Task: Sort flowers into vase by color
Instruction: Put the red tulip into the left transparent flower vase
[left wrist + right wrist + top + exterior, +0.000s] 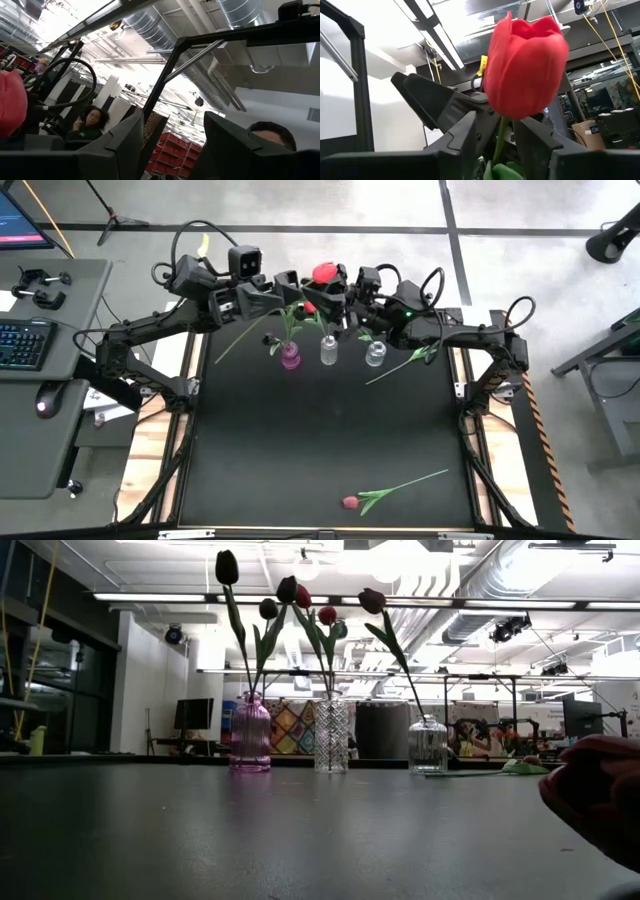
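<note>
A pink tulip is seen lying on the worktop at its near edge, well apart from the clear middle vase, with its stem running out to the right. Another stem lies on the worktop just right of the clear right vase. A pink vase stands left of the middle vase, and all three already carry dark or red heads. Above and just behind the middle vase, a red tulip is held aslant; its stem passes between the narrowed fingers of the right pincer, which are still closing on it. The left pincer stands part open and empty, close beside the red head. The step in hand is judged to be closing the right pincer on this stem. It would be done well if the stem were centred between the fingers before they shut, the grip kept firm, and the standing blooms not brushed.
</note>
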Robot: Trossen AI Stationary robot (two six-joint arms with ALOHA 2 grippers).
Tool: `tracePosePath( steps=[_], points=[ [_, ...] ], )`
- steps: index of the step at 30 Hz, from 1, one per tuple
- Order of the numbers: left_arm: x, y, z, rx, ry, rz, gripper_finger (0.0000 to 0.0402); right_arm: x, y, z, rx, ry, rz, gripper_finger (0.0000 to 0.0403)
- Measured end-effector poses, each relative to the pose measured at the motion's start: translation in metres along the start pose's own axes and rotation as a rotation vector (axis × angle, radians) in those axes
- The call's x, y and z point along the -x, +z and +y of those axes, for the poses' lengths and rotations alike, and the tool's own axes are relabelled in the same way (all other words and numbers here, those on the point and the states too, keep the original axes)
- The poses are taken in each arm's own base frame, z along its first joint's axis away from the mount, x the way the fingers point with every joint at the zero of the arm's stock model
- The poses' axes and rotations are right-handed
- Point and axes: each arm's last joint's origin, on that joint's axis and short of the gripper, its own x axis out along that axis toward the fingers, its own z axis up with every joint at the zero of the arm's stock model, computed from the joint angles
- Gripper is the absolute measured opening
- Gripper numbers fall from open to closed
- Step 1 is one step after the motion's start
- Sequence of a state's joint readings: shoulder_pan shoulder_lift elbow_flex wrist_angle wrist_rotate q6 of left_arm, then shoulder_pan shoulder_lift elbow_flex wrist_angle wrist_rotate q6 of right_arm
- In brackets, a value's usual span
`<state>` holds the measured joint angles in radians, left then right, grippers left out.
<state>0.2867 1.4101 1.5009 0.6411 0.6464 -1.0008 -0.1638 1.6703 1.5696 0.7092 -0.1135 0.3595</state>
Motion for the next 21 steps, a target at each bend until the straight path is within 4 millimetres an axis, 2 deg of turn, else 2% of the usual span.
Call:
tracePosePath(
  steps=[5, 11, 21],
  points=[
    [-0.0003, -0.0014, 0.0012, -0.002, 0.012, 0.010, 0.0196, 0.0000, 0.0000, -0.0004, 0.001, -0.009, -0.002, 0.0087],
    [-0.0004, -0.0012, 0.0012, -0.033, 0.009, 0.007, 0.0196, 0.0000, 0.0001, -0.0007, 0.021, -0.020, -0.005, 0.0009],
    [0.0030, 0.0038, 0.0040, -0.068, 0.047, -0.036, 0.0196, -0.0008, -0.0035, 0.0086, 0.011, 0.039, 0.016, 0.0001]
  ],
)
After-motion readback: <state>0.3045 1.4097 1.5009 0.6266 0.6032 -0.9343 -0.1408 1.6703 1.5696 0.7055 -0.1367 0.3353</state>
